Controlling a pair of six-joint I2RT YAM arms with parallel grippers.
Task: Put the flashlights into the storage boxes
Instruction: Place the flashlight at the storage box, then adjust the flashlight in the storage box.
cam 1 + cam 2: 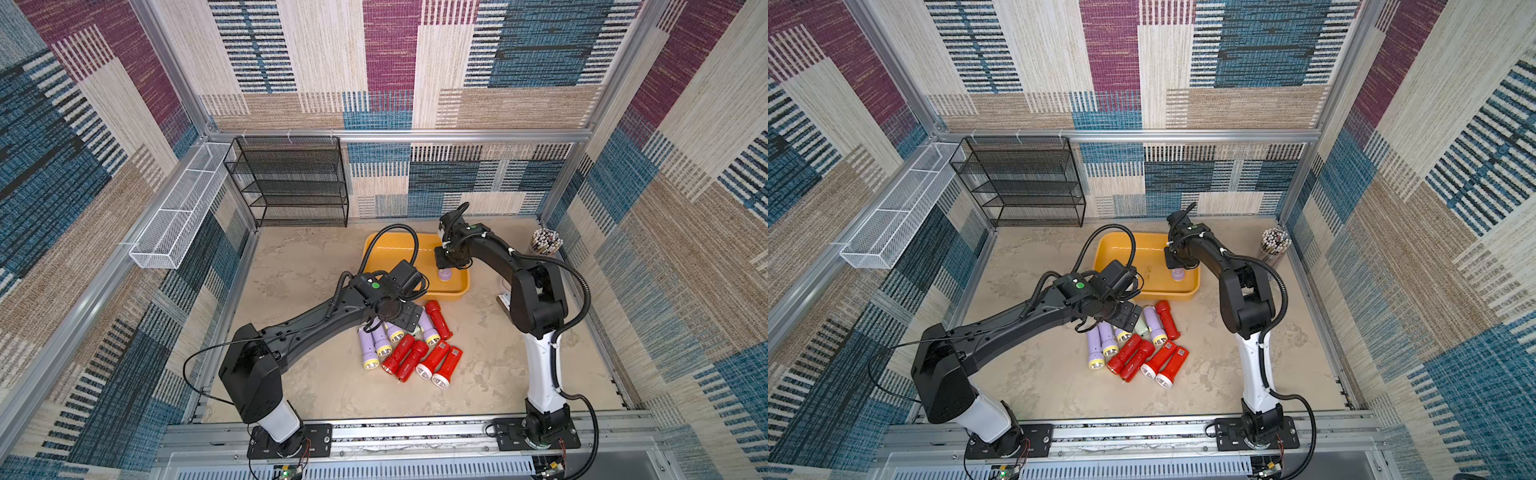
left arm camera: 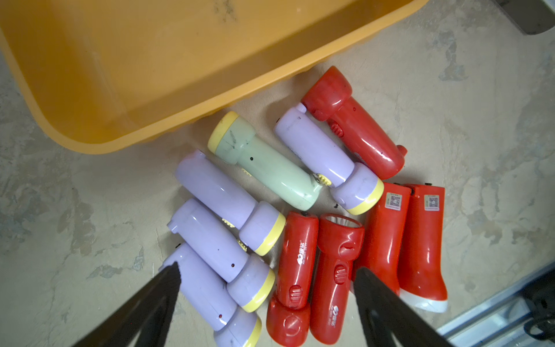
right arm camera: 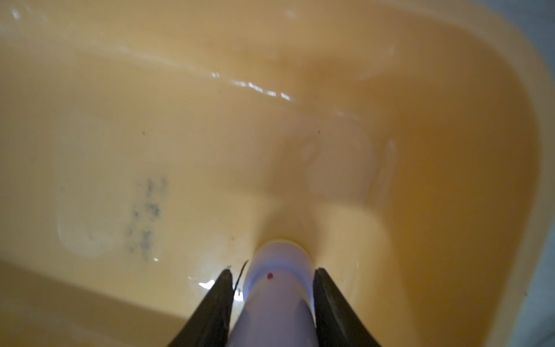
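Fingers of the right claw [image 3: 274,271] flank a lilac flashlight [image 3: 279,303] standing head-down on the floor of the yellow-orange tray [image 3: 120,135], its long axis near vertical, tail up. One finger touches and a slit shows at the other, so the grip is unclear. Freed, it may topple and roll. Left claw [image 2: 267,268] gapes empty over loose flashlights [image 2: 210,195] on the tabletop [image 2: 60,210].

Beige tabletop [image 1: 316,382]: orange tray [image 1: 386,249], flashlight heap [image 1: 409,353], black rack [image 1: 291,183], perhaps a pencil cup [image 1: 545,241].
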